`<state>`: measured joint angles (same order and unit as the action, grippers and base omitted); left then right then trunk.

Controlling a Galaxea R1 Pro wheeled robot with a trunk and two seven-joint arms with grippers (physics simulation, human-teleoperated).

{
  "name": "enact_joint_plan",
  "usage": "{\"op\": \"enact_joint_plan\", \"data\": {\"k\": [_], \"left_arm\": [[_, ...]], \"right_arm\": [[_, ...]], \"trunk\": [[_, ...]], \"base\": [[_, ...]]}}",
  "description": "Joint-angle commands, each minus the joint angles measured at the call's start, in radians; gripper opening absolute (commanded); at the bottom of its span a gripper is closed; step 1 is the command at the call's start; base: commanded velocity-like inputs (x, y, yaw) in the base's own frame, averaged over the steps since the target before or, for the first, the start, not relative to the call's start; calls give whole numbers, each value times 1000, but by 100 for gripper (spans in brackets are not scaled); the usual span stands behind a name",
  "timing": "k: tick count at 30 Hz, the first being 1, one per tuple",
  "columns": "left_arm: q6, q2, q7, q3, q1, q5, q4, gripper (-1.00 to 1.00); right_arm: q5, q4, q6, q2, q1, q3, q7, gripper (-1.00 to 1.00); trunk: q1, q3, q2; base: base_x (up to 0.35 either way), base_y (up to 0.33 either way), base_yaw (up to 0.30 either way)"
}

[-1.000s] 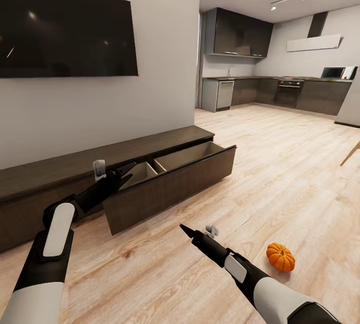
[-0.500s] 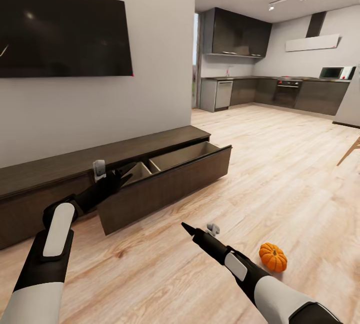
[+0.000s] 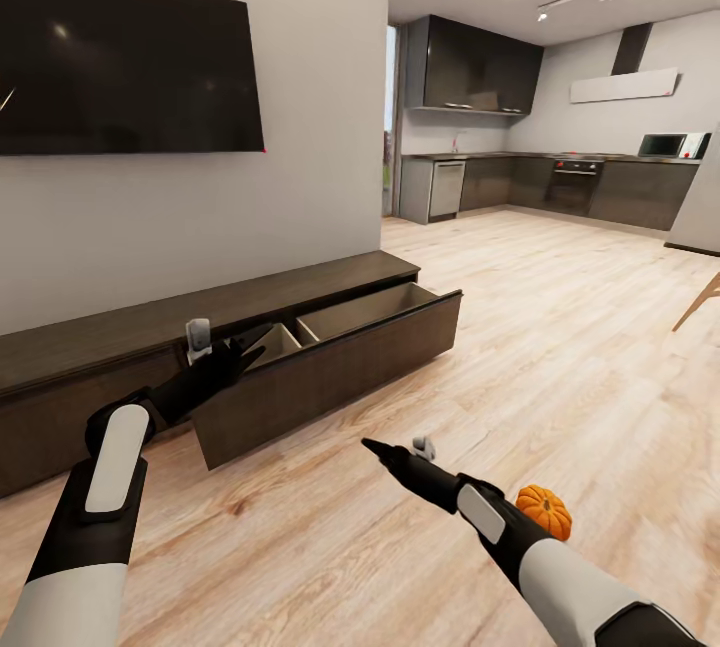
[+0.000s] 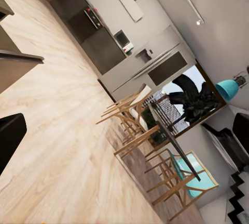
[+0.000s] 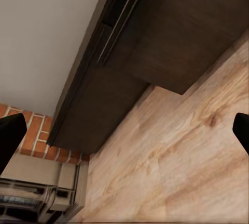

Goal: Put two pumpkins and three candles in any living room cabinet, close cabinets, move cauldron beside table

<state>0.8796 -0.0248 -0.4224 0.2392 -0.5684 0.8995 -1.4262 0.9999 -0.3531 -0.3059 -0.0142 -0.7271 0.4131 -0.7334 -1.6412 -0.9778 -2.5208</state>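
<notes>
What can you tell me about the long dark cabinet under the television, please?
The cabinet is a long, low unit of dark-brown wood standing on the pale wooden floor against the grey wall. One wide drawer is pulled out, showing a pale interior split by a divider, with nothing visible inside. The left gripper hovers near its back corner.

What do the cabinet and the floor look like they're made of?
The cabinet looks like dark-brown matte wood or veneer: faint grain shows on the open drawer front, with a paler interior. The floor looks like light wood planks or laminate, with visible seams and knots.

Cabinet (image 3: 330,382) drawer open, orange pumpkin (image 3: 546,508) on floor
</notes>
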Motion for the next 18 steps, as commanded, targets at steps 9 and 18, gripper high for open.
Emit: {"op": "enact_joint_plan", "data": {"k": [9, 18], "left_arm": [[8, 0, -4, 2, -1, -1, -1, 100], [7, 0, -2, 2, -1, -1, 0, 100]], "right_arm": [[-1, -71, -27, 81, -4, 3, 24, 100], [-89, -147, -141, 153, -5, 3, 106, 100]], "trunk": [[0, -1, 0], [0, -1, 0]], "base": [[0, 0, 0], [0, 0, 0]]}}
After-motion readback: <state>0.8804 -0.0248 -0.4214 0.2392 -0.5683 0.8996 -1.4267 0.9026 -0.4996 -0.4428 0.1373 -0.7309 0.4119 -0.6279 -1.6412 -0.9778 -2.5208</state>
